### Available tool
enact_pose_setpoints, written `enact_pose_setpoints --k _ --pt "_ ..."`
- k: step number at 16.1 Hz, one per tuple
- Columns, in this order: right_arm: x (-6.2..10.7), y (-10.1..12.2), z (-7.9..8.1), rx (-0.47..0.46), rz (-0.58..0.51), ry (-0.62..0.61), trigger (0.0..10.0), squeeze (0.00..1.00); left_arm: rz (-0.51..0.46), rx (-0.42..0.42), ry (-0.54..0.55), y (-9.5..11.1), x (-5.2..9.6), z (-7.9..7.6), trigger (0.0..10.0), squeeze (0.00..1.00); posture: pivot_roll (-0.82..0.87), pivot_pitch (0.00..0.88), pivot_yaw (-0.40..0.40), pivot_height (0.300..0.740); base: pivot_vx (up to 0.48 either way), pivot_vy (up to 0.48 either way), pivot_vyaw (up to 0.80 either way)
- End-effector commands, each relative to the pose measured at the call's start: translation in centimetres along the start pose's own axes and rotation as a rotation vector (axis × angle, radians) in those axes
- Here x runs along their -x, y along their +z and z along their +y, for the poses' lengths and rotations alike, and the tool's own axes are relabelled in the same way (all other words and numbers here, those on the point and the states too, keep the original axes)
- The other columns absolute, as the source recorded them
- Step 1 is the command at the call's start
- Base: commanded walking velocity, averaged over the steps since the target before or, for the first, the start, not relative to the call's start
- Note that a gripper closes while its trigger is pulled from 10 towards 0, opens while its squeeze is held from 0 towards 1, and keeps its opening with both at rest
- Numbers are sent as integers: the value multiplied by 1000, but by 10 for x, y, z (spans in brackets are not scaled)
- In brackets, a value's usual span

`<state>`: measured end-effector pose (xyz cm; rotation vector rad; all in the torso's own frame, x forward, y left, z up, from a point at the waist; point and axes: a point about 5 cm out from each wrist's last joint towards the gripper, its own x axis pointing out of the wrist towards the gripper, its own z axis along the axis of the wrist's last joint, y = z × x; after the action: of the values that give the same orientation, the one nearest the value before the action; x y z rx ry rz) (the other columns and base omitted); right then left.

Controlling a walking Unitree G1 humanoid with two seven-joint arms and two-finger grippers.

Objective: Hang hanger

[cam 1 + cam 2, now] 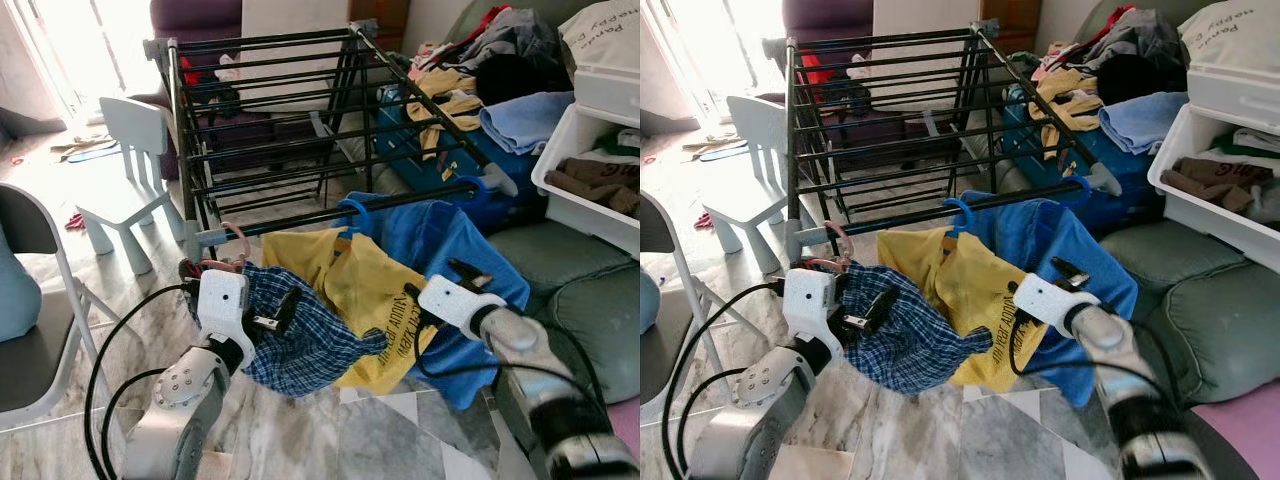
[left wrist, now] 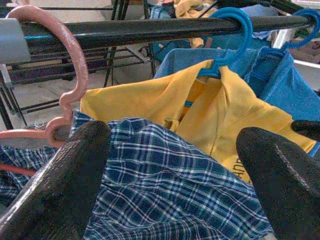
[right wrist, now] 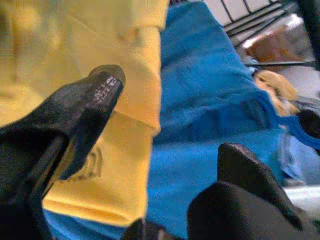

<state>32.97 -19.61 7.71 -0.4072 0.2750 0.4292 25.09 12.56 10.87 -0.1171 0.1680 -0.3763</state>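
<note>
Pink hanger [image 2: 60, 65]: hook over the front black bar of the drying rack [image 1: 300, 120], at the bar's left end beside the grey corner joint; it carries the blue plaid shirt [image 1: 300, 340], which droops below the bar
Blue plaid shirt: leftmost of three garments on the front bar; its lower edge bunches against the yellow shirt [image 1: 370, 290]
Yellow shirt: on a blue hanger [image 2: 235, 35] hooked over the same bar, just right of the plaid shirt; dark printed lettering near its hem
Blue shirt [image 1: 455, 250]: rightmost on the bar, on its own blue hanger; partly behind the yellow one
Left gripper [image 2: 175, 170]: up at the plaid shirt, just under the pink hanger; fingers [image 2: 65, 185] spread wide with plaid cloth seen between them; nothing clamped
Right gripper [image 3: 170, 150]: raised in front of the yellow and blue shirts near their lower edges; fingers [image 3: 90, 105] apart; nothing held
Surroundings: white child's chair [image 1: 125, 170] left of the rack; a grey folding chair [image 1: 40, 300] at the near left; white bin [image 1: 590, 170] with clothes at the right; a heap of clothes [image 1: 500, 70] behind the rack; marble-patterned floor [image 1: 330, 430]
</note>
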Motion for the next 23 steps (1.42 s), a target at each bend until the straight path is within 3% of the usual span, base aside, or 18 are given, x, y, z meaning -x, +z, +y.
enact_pose_setpoints --k 1,5,8,9,10,13,15,23 --pt "-5 8 1 4 -29 46 10000 0 -1 -6 -16 4 2 0 10000 0 -41 0 46 740 0 0 0" --pt "-21 25 9 46 -55 162 10000 0 22 -23 -31 5 9 2 10000 0 -4 0 63 740 0 0 0" --pt "-26 21 12 61 13 198 10000 0 42 -34 -35 6 13 5 10000 0 14 0 73 740 0 0 0" --pt "-27 22 12 50 10 209 1176 0 48 -37 -37 6 14 5 10000 0 17 0 74 740 0 0 0" --pt "-29 22 14 17 13 232 0 0 53 -38 -38 7 15 5 10000 0 21 0 75 740 0 0 0" --pt "-31 23 23 42 23 305 0 0 68 -43 -50 7 15 4 10000 0 21 0 79 740 0 0 0" --pt "-32 25 25 11 9 328 0 0 71 -44 -56 7 14 3 10000 0 19 0 80 740 0 0 0" --pt "-27 18 15 -21 34 297 0 0 82 -36 -77 3 9 -3 10000 0 -9 0 67 740 0 0 0"
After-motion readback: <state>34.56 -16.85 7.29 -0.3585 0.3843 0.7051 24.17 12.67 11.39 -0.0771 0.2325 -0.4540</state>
